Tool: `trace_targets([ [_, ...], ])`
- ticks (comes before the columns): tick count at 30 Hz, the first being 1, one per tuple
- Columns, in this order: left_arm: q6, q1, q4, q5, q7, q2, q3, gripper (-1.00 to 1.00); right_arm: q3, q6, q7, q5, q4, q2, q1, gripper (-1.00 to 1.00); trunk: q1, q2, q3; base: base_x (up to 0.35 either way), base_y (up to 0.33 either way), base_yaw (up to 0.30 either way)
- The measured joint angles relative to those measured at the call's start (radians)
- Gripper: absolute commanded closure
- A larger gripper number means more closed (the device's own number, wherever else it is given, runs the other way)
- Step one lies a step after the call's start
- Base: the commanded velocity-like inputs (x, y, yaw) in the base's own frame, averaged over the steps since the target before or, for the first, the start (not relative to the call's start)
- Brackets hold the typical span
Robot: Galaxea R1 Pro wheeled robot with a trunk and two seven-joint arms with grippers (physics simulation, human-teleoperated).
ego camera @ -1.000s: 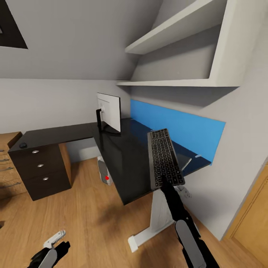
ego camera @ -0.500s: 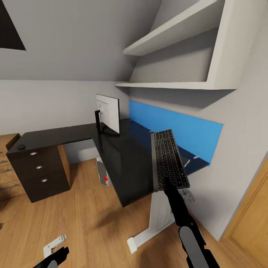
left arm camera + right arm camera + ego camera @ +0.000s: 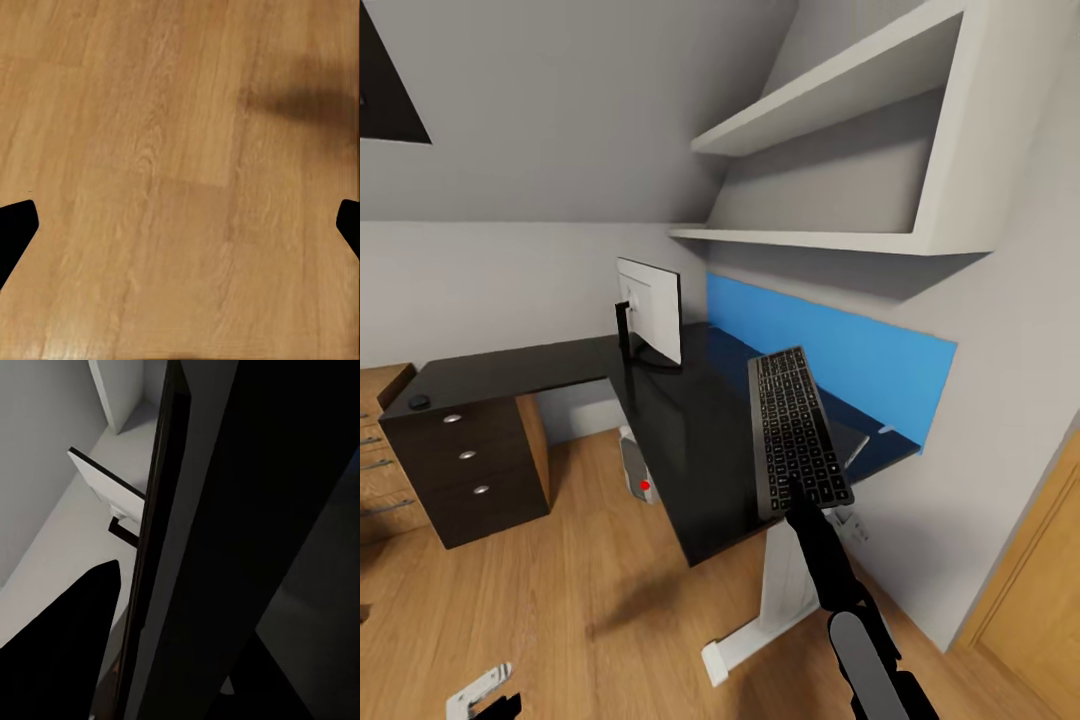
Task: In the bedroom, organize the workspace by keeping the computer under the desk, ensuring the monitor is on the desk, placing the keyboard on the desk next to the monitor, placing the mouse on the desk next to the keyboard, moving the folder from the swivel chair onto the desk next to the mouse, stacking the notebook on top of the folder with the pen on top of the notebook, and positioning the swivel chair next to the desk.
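My right tool (image 3: 797, 494) is clamped on the near end of the keyboard (image 3: 795, 430), which I'm holding tilted above the desk (image 3: 690, 430), well short of the monitor (image 3: 652, 308). Over the last half second the keyboard has swung back a little toward the monitor, so I judge the set-down beside it is close. The left tool (image 3: 480, 692) hangs low over the floor (image 3: 180, 180), spread wide and empty.
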Motion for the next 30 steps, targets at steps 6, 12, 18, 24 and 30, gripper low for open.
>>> trace_targets([
  [6,-0.140,0.000,0.075,-0.004,-0.016,-0.002,-0.003,-1.00,0.000,0.000,-0.001,0.004,0.001,0.000,0.000,1.00,-0.023,0.042,0.019,0.000,0.000,0.000],
  [12,-0.194,0.000,0.145,0.003,-0.014,-0.004,-0.003,-1.00,0.001,0.001,-0.003,0.033,0.001,0.001,0.000,1.00,-0.046,0.084,0.038,0.000,0.000,0.000],
  [18,-0.345,0.000,0.341,0.003,-0.014,-0.049,-0.003,-1.00,0.001,0.002,-0.008,0.044,-0.001,0.002,0.000,1.00,-0.069,0.126,0.056,0.000,0.000,0.000],
  [24,-0.326,0.000,0.410,0.001,-0.016,-0.081,-0.011,-1.00,0.003,0.009,-0.011,0.043,0.000,0.002,0.000,1.00,-0.092,0.168,0.075,0.000,0.000,0.000],
  [30,-0.223,0.000,0.415,0.003,-0.016,-0.082,-0.008,-1.00,0.004,0.028,-0.010,0.045,0.001,0.002,0.000,1.00,-0.115,0.210,0.094,0.000,0.000,0.000],
])
